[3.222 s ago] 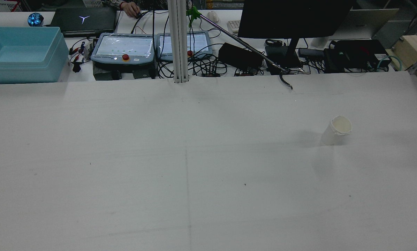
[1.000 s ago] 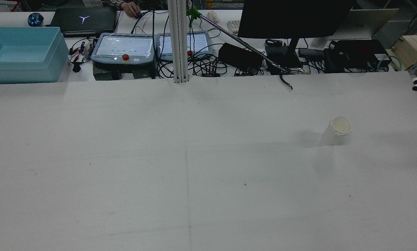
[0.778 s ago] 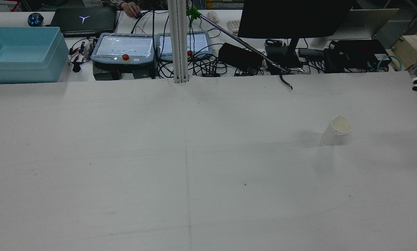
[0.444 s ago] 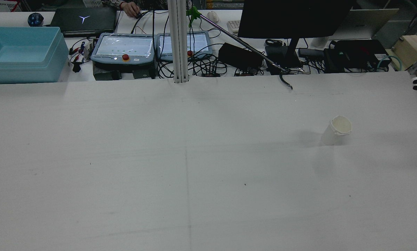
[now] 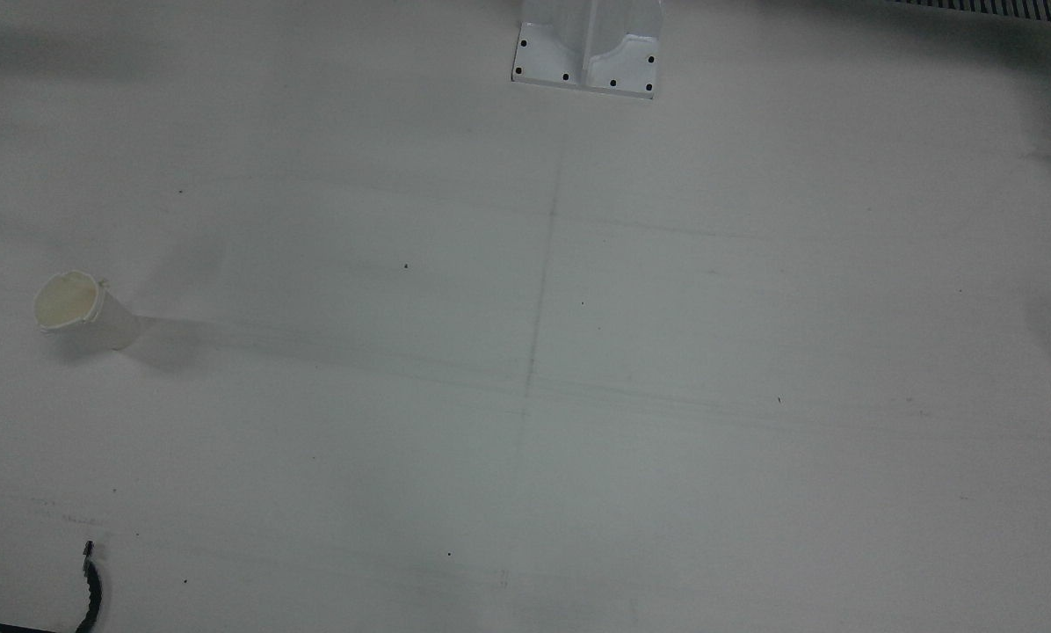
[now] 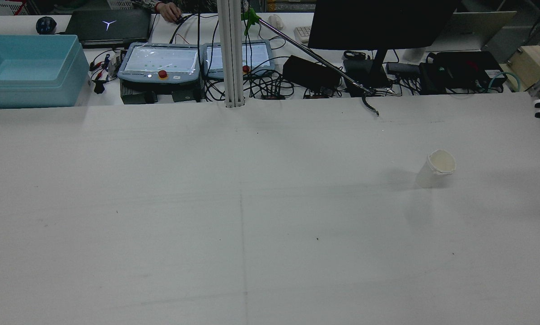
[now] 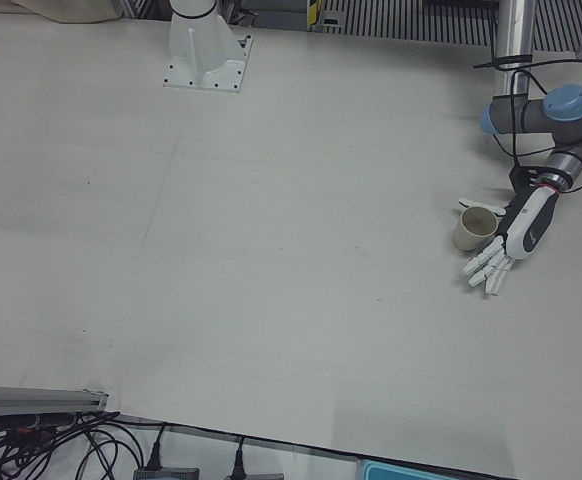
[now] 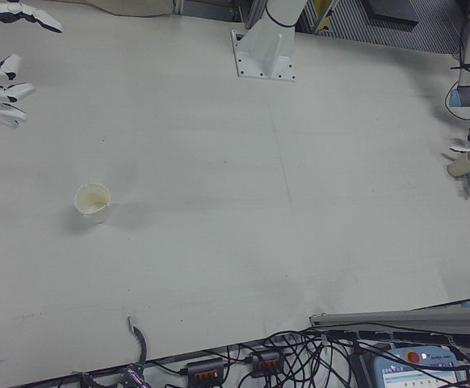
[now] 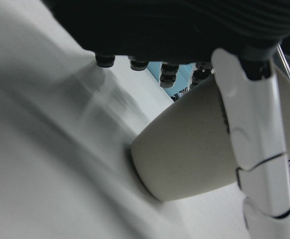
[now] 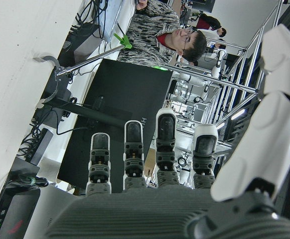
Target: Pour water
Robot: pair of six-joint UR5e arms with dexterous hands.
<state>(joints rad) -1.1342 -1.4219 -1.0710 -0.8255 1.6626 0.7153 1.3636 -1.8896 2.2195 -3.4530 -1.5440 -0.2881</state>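
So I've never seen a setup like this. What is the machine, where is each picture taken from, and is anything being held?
It is two robot arms with many-fingered hands at a white table. One camera looks from behind the arms, three face them from the front, and one rides on each hand. A white paper cup stands alone on the robot's right half. The right hand hovers open, holding nothing. The left hand rests against a beige cup with fingers extended, not visibly gripping it.
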